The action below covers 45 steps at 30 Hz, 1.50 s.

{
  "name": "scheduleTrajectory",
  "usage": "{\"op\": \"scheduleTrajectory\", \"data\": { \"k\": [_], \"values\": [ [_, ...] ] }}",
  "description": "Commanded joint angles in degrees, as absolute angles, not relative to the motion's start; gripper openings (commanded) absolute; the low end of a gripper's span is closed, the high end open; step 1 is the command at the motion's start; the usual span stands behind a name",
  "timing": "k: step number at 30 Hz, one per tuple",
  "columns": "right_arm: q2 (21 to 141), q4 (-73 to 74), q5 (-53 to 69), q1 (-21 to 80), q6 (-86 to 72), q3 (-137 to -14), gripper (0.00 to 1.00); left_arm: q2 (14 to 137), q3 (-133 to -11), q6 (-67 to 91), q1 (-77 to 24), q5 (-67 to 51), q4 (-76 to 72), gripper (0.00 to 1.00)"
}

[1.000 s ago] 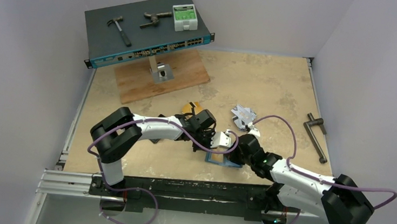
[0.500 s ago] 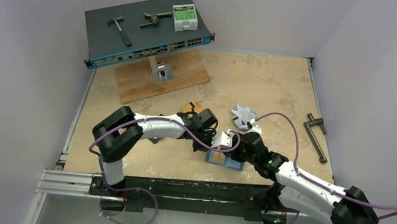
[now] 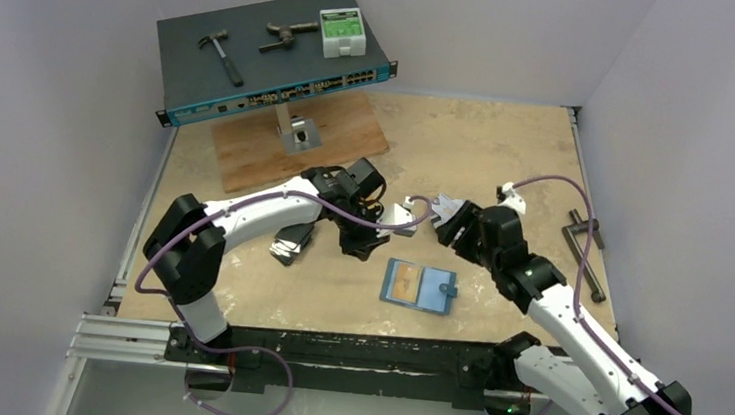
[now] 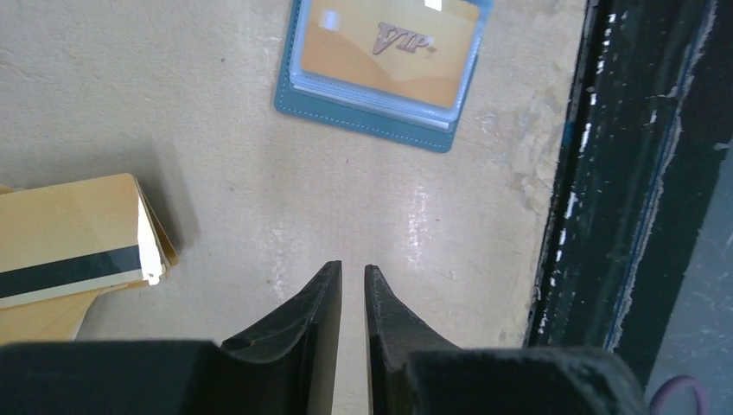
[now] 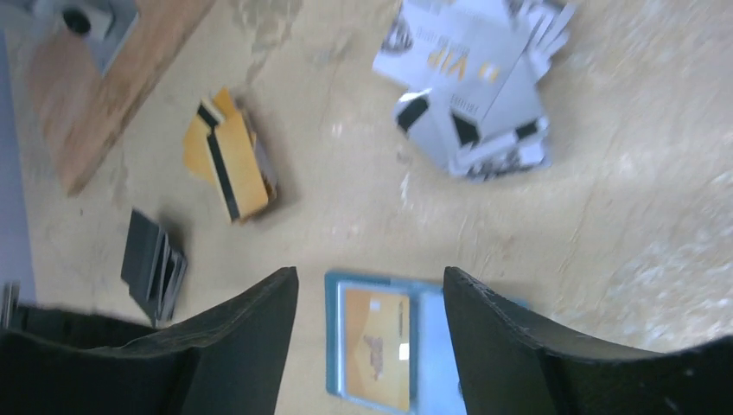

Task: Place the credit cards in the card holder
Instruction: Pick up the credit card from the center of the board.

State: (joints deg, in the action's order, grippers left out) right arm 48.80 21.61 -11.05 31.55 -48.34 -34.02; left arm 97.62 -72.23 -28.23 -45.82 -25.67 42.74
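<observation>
The teal-blue card holder (image 3: 433,291) lies open and flat near the front of the table, with a gold card (image 3: 402,282) in its left pocket. No gripper touches it. In the left wrist view the card holder (image 4: 363,121) is ahead of my left gripper (image 4: 353,270), whose jaws are parted by a narrow gap with nothing between them. A stack of gold-orange credit cards (image 4: 69,251) lies to its left. My right gripper (image 5: 372,285) hangs open and empty above the card holder (image 5: 337,346). Beyond it are gold cards (image 5: 229,156), silver-grey cards (image 5: 471,86) and a black card stack (image 5: 154,264).
A network switch (image 3: 255,67) on a stand over a wooden board (image 3: 294,146) fills the back left, carrying a hammer (image 3: 221,54), a metal tool and a green-white box (image 3: 342,33). A dark metal clamp (image 3: 583,252) lies at the right edge. The black rail (image 4: 640,173) runs along the near edge.
Both arms have drawn back from the card holder toward the far side, leaving it open on the table. The right gripper went from shut to wide open. The left jaws parted slightly.
</observation>
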Motion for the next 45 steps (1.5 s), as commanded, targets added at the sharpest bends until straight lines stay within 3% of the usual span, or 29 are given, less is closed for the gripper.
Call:
{"op": "scheduleTrajectory", "data": {
  "k": [1,12,18,20,23,26,29,45],
  "values": [
    [53.04,18.62,-14.30,23.48,-39.17,-41.09,0.65,95.57,-77.56,-27.12,-46.24,-28.48,48.85,0.16],
    [79.53,4.32,-4.46,10.73,-27.20,-52.14,0.91,101.69,-86.09,-22.10,-45.19,-23.96,52.68,0.24],
    [83.76,-0.87,2.46,10.41,-27.11,-49.00,0.99,102.86,-87.12,-20.80,-41.92,-26.93,54.05,0.75],
    [84.43,-1.35,2.53,10.40,-27.29,-47.77,0.99,103.06,-87.18,-20.77,-41.24,-27.23,54.47,0.83],
    [85.15,-1.31,1.55,10.42,-27.44,-46.25,0.99,102.20,-86.39,-20.71,-40.66,-27.28,53.66,0.85],
    [85.49,-0.97,0.17,10.38,-28.02,-44.92,0.97,101.51,-85.94,-20.40,-40.41,-27.51,53.60,0.96],
    [86.30,-0.12,-0.37,10.39,-28.23,-44.74,0.94,100.81,-85.65,-20.33,-40.10,-27.61,53.78,1.00],
    [87.11,-2.25,-0.75,10.36,-33.32,-39.66,0.83,98.10,-83.30,-21.98,-38.15,-27.11,55.62,1.00]
  ]
}}
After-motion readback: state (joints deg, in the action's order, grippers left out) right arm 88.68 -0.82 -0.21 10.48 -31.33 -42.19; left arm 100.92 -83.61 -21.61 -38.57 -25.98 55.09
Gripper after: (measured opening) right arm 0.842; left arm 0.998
